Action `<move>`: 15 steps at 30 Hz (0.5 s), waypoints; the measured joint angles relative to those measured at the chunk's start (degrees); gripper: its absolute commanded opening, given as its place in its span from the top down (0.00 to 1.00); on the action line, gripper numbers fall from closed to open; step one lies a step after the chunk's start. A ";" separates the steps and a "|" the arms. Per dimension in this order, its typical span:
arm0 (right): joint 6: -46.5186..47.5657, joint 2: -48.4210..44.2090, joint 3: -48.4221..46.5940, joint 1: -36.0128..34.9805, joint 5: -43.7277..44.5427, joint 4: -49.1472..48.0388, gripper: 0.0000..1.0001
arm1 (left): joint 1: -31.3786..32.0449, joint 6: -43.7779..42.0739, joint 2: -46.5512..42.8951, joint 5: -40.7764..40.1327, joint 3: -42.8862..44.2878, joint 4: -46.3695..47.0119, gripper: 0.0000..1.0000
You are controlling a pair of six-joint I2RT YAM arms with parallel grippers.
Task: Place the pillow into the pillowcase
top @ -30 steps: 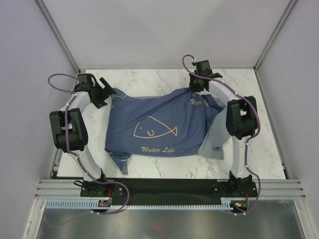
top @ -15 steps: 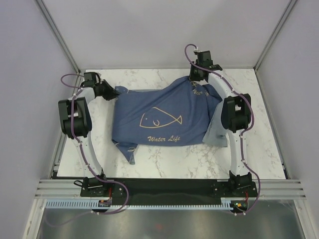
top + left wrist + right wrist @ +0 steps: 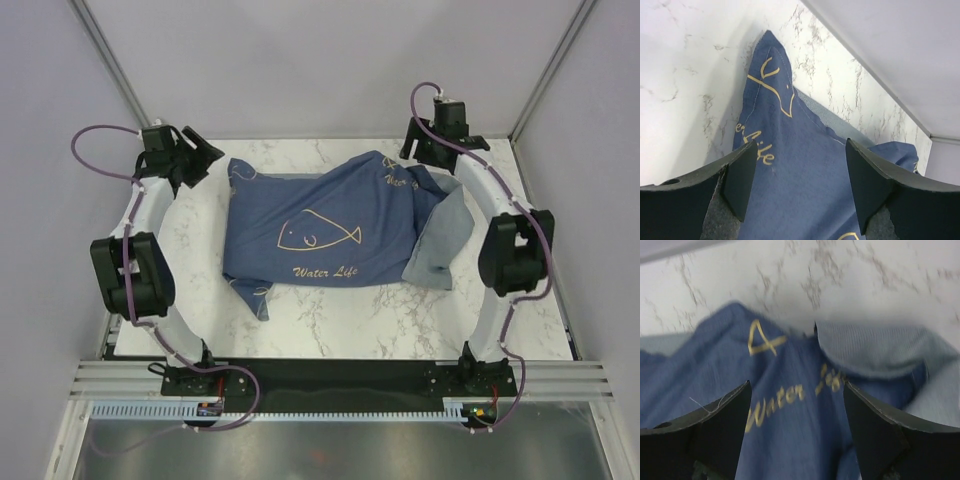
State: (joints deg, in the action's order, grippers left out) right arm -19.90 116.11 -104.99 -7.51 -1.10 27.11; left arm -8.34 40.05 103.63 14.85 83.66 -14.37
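The denim-blue pillowcase (image 3: pixel 320 235) with a yellow fish and "Water Life" lettering lies plump across the middle of the marble table. Its lighter grey-blue inside (image 3: pixel 440 240) is folded out at the right end. The pillow is hidden; no cream fabric shows. My left gripper (image 3: pixel 203 160) hovers open just left of the case's far-left corner (image 3: pixel 771 60), its jaws wide over the cloth (image 3: pixel 797 187) and holding nothing. My right gripper (image 3: pixel 425 155) stands open above the far-right corner, the lettering (image 3: pixel 790 395) showing between its spread fingers (image 3: pixel 875 430).
The marble table (image 3: pixel 330 320) ends at grey enclosure walls at the back and on both sides, with metal posts (image 3: pixel 525 120) at the far corners. Both arm bases sit on the black rail (image 3: pixel 340 378) at the near edge.
Both grippers had closed on the case's far corners, then opened and let go. They drew back towards the far corners of the table. The pillowcase has settled flatter.
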 measured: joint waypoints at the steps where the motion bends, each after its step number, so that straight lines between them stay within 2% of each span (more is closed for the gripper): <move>1: -0.35 -4.37 5.55 -0.15 0.55 -0.52 0.19 | 0.00 -0.04 -2.93 -1.29 -1.60 -0.07 0.21; 4: -1.36 -14.12 16.98 -0.74 2.89 -0.35 0.24 | 0.46 -0.07 -10.51 -4.00 -6.27 0.24 0.21; 8: -3.67 -23.87 30.99 -1.25 7.52 -1.75 0.23 | 3.82 -0.31 -17.90 -7.37 -12.63 0.37 0.21; 15: -8.87 -28.26 45.59 -1.53 12.17 -2.34 0.29 | 13.29 -0.50 -26.38 -8.81 -20.41 -0.09 0.21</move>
State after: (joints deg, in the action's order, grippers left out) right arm -28.77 87.85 -59.40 -9.04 11.07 24.77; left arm 4.95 39.55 77.25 6.04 63.24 -14.46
